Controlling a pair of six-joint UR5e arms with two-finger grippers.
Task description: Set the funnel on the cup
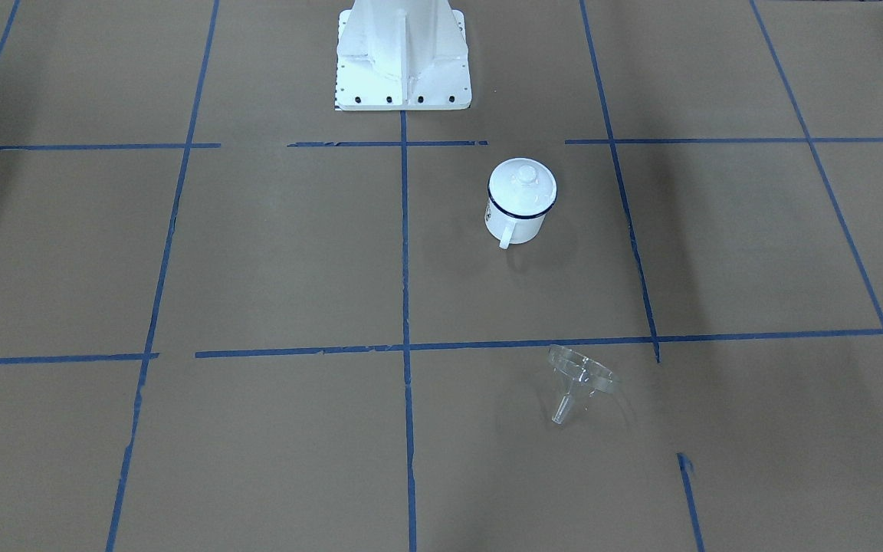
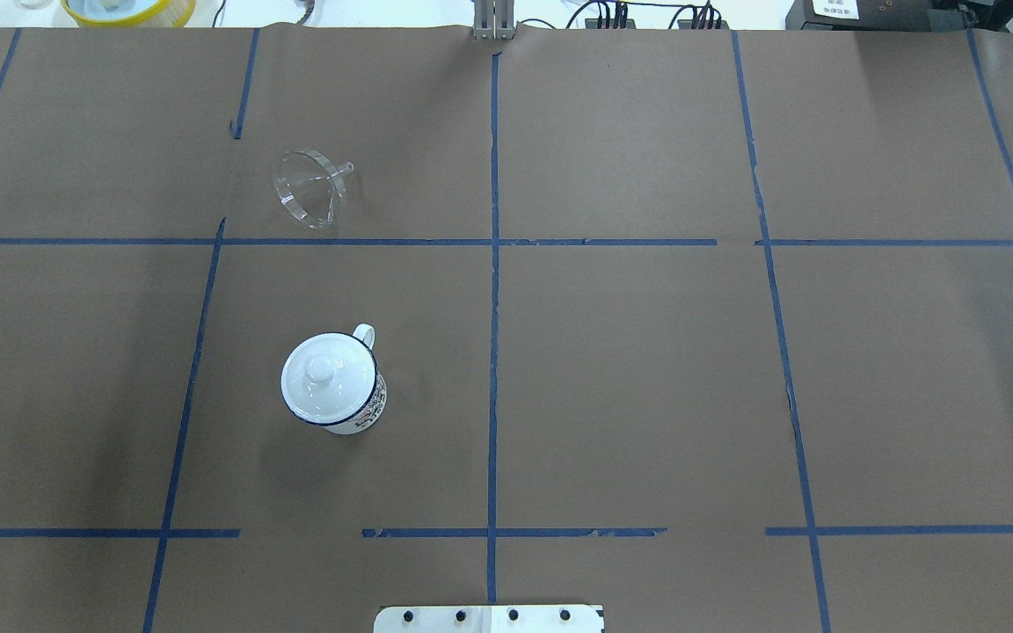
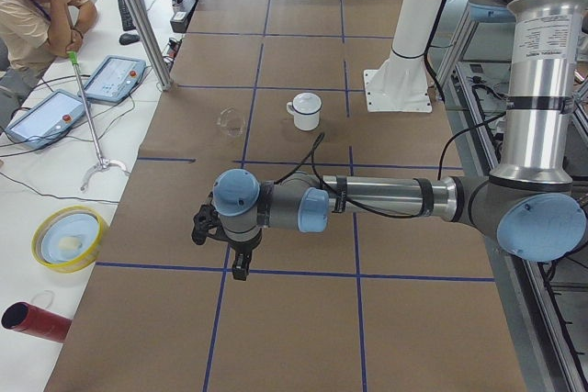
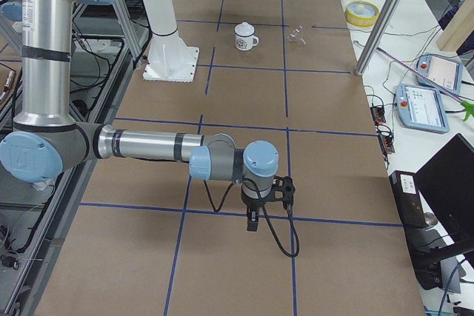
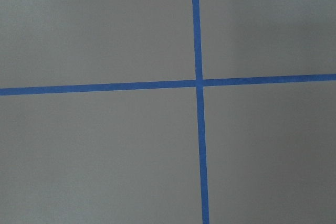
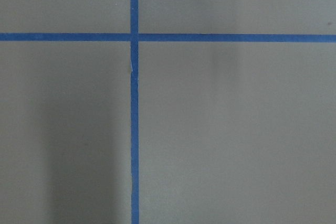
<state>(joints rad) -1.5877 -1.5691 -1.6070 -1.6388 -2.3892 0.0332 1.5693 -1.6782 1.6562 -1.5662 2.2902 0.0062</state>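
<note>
You've got the desk (image 2: 647, 396) filling every view, brown paper ruled into squares by blue tape lines (image 2: 493, 352). Next in size, the left arm (image 3: 386, 197) stretches across the lower half of the exterior left view, high over the paper. The right arm (image 4: 148, 144) does the same across the lower half of the exterior right view. The white pedestal (image 1: 402, 54) stands at top centre of the front-facing view.

The left gripper (image 3: 241, 274) points down over a tape line in the lower left of the left side view. The right gripper (image 4: 252, 226) hangs likewise, low and centre in the right side view. From these side views I cannot tell whether either one's fingers are apart or together. Both wrist cameras show only paper and a tape crossing.

Now the cup (image 2: 366, 413): it stands upright, left of centre in the overhead view, handle towards the upper right. In the front-facing view the cup (image 1: 514, 225) sits just right of centre. A white knobbed lid (image 2: 324, 376) rests on its mouth.

The funnel (image 2: 311, 186) lies on its side in the upper left of the overhead view, spout towards the upper right, well apart from the cup, with a tape line between them. Front-facing, it (image 1: 581, 376) lies lower right of centre. Both grippers are far from either thing.
</note>
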